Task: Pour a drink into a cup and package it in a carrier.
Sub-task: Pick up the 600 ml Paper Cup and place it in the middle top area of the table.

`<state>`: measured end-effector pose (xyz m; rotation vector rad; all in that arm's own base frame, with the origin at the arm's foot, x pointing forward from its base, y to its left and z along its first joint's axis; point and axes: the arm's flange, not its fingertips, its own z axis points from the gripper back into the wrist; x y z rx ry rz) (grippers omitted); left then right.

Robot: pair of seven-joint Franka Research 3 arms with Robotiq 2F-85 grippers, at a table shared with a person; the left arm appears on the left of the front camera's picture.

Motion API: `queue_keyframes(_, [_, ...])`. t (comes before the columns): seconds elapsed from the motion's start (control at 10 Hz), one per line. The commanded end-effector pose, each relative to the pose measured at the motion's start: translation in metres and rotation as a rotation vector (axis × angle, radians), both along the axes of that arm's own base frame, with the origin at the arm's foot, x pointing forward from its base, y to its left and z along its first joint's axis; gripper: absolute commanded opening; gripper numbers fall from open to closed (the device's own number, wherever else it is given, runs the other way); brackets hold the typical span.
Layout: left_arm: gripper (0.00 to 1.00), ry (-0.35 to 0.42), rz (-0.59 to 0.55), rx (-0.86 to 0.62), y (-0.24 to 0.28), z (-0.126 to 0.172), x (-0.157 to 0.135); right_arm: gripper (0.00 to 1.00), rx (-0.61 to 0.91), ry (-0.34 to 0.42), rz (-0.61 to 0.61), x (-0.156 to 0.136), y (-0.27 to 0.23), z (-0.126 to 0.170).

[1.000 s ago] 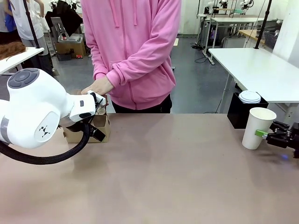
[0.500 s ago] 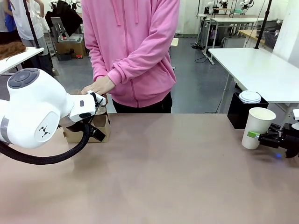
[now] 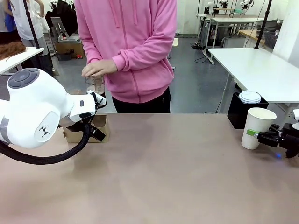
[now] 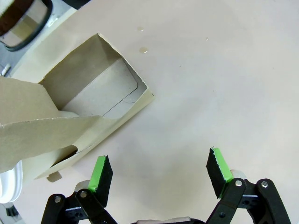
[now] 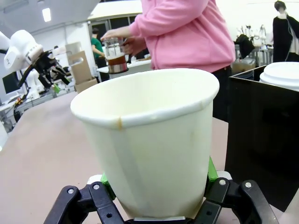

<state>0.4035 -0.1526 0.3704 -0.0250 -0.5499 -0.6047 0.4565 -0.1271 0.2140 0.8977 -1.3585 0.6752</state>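
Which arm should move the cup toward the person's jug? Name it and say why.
Right. The right tool is shut around the cup near the table's right edge; the left tool hangs open above the carrier, far from the cup.

A black box [image 3: 235, 113] stands at the brown table's [image 3: 163, 177] far right edge, a white table [image 3: 261, 70] behind.

The carrier [image 3: 100, 127] stands at the table's [image 3: 163, 177] left, the cup [image 3: 256, 127] far right, before a box [image 3: 235, 112].

cup [image 5: 145, 140]: white paper, matt
carrier [image 4: 96, 98]: brown cardboard, matt
table [image 3: 163, 177]: smooth, matt
jug [image 5: 115, 56]: clear glass, glossy
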Motion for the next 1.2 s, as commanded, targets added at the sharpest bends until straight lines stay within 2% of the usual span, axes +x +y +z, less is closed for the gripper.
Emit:
queue_keyframes(0.0, [1.0,0.0,0.001,-0.002,0.001,0.0,0.0,0.8,0.0,0.0,0.0,0.0,0.0,0.0])
queue_keyframes(0.1, [1.0,0.0,0.001,-0.002,0.001,0.0,0.0,0.8,-0.028,0.026,-0.045,-0.012,0.004,0.019])
queue_keyframes(0.2, [1.0,0.0,0.001,-0.002,0.001,0.0,0.0,0.8,-0.028,0.026,-0.091,-0.014,0.019,0.051])
queue_keyframes(0.4, [1.0,0.0,0.001,-0.002,0.001,0.0,0.0,0.8,-0.004,0.058,-0.121,0.003,0.063,0.097])
queue_keyframes(0.6, [1.0,0.0,0.001,-0.002,0.001,0.0,0.0,0.8,-0.003,0.057,-0.091,0.033,0.121,0.123])
queue_keyframes(0.9, [1.0,0.0,0.001,-0.002,0.001,0.0,0.0,0.8,0.0,0.038,-0.04,0.083,0.21,0.125])
queue_keyframes(1.1, [1.0,0.0,0.001,-0.002,0.001,0.0,0.0,0.8,-0.03,0.025,-0.04,0.121,0.252,0.098])
